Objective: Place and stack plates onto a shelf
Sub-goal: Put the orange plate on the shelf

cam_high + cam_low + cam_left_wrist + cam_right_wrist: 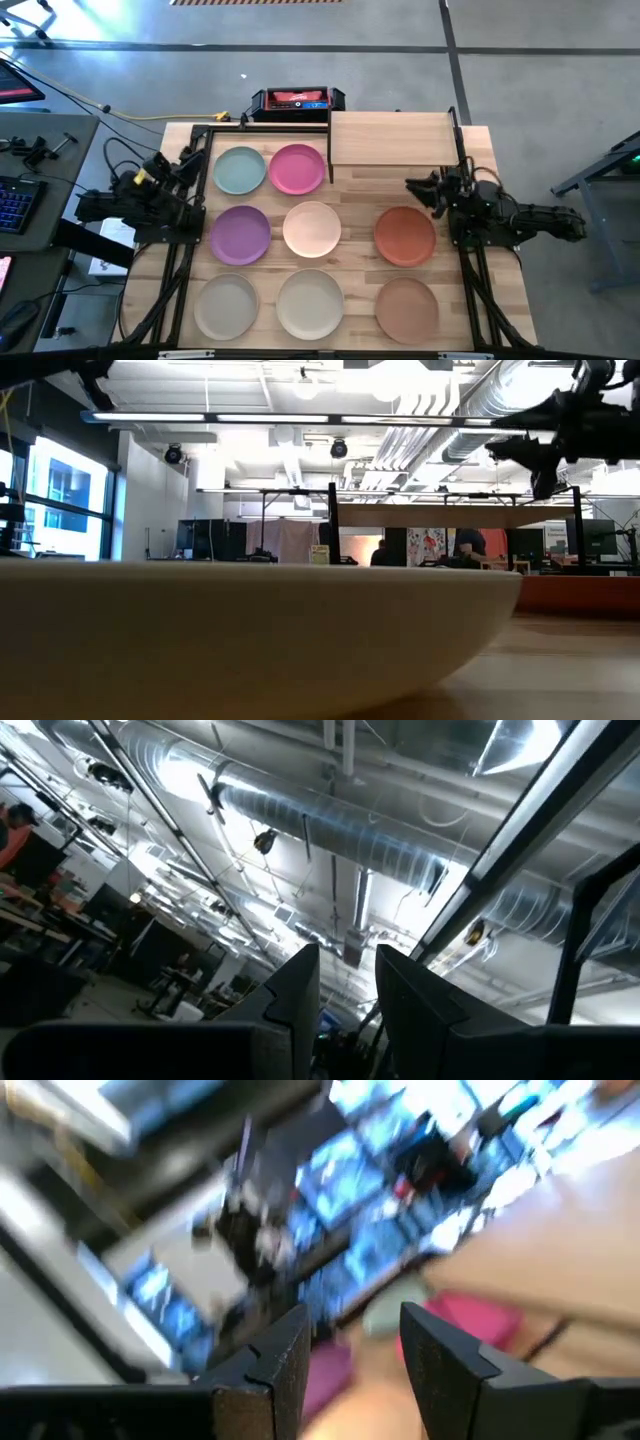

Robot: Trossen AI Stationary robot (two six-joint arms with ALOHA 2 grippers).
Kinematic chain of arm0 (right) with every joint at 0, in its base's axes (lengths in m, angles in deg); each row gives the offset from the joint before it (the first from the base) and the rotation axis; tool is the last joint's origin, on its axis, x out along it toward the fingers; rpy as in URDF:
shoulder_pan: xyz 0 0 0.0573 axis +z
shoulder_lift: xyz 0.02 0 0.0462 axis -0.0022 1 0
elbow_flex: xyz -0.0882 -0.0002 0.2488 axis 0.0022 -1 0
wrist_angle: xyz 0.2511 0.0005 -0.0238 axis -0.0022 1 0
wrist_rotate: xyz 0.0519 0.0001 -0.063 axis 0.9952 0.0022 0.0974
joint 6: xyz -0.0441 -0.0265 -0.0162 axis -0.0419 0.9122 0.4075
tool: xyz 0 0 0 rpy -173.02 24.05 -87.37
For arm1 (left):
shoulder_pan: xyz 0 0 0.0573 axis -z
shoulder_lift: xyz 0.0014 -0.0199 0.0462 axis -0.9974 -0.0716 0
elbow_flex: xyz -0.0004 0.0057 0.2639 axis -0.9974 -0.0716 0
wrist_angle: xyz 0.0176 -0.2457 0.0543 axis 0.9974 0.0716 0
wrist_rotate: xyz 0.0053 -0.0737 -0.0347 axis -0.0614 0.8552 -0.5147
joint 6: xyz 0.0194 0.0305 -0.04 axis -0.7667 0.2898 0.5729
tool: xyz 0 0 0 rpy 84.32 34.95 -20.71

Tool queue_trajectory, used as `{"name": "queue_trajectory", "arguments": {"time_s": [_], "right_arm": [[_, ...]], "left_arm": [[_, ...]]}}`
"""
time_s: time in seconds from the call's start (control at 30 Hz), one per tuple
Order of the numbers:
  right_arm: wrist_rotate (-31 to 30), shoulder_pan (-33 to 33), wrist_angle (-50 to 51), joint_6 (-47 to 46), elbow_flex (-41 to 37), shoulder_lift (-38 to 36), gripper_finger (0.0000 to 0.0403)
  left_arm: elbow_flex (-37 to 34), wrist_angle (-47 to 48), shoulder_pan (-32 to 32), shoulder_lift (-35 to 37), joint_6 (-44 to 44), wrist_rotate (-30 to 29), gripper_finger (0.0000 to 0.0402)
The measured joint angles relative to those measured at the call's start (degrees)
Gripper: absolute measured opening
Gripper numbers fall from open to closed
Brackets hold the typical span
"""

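Eight round plates lie flat on the wooden table: teal (pixel 240 170), pink (pixel 296 168), purple (pixel 240 234), peach (pixel 312 229), terracotta (pixel 405 236), beige (pixel 227 306), cream (pixel 310 304) and tan (pixel 407 308). The shelf (pixel 392 138), a light board on black legs, stands at the far edge with nothing on it. At the table's left edge, beside the teal plate, my left gripper (pixel 188 165) is open and tipped upward; ceiling and some dark equipment show between its fingers (pixel 300 990). My right gripper (pixel 418 188) is open above the table, just past the terracotta plate's far side.
Black frame rails run along the table's left (pixel 185 250) and right (pixel 475 280) sides under the arms. A red-and-black box (pixel 297 100) sits behind the far edge. In the low view the cream plate (pixel 250 630) fills the foreground. Bare wood lies between the plate columns.
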Motion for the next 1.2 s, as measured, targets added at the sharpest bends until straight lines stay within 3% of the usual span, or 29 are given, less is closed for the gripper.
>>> {"name": "queue_trajectory", "arguments": {"time_s": [0.13,0.4,0.6,0.8,1.03,1.2], "right_arm": [[-4.1,0.0,-6.8,0.6,0.6,0.0,0.0142],[-1.3,0.0,-8.2,5.9,9.6,0.0,0.0142],[-0.5,0.0,3.5,6.8,19.7,3.7,0.0142],[-0.3,0.0,15.1,2.4,30.0,13.5,0.0142],[1.8,0.0,31.0,-5.5,40.1,25.0,0.0142],[6.2,0.0,36.7,-10.7,43.5,31.4,0.0142]], "left_arm": [[5.5,6.1,0.0,-2.1,-2.7,0.0,0.0090],[17.5,17.2,0.0,-10.2,-4.2,-0.1,0.0090],[25.5,24.3,0.0,-16.4,-7.0,-0.8,0.0090],[30.8,28.7,0.0,-20.0,-13.0,-1.8,0.0090],[31.5,33.7,0.0,-20.5,-11.1,-3.3,0.0090],[31.5,38.8,0.0,-20.5,-8.6,-3.3,0.0090]]}}
